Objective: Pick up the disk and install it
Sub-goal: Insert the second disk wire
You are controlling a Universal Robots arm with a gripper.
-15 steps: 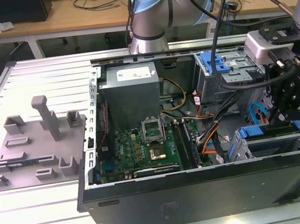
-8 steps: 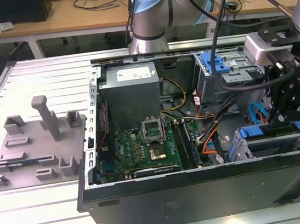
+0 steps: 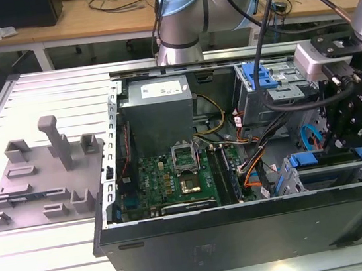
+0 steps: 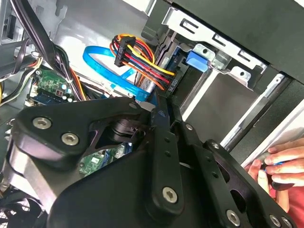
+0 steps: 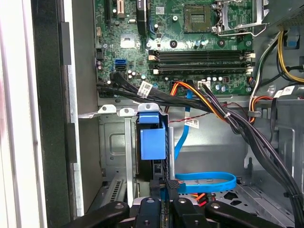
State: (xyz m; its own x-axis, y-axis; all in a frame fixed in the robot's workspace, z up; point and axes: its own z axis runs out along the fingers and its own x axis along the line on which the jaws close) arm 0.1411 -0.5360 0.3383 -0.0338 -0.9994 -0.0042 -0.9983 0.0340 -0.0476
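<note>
First wrist view: my gripper [image 5: 164, 202] is pinched on the disk [image 5: 153, 142], which stands edge-on (blue rail leading) in the drive cage [image 5: 116, 142] beside the motherboard [image 5: 190, 47], probably so it slides straight down into the bay.

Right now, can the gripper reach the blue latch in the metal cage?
Probably yes: the gripper is lined up right by the blue latch, nothing lies between them, and the blue cable loops off to the side.
</note>
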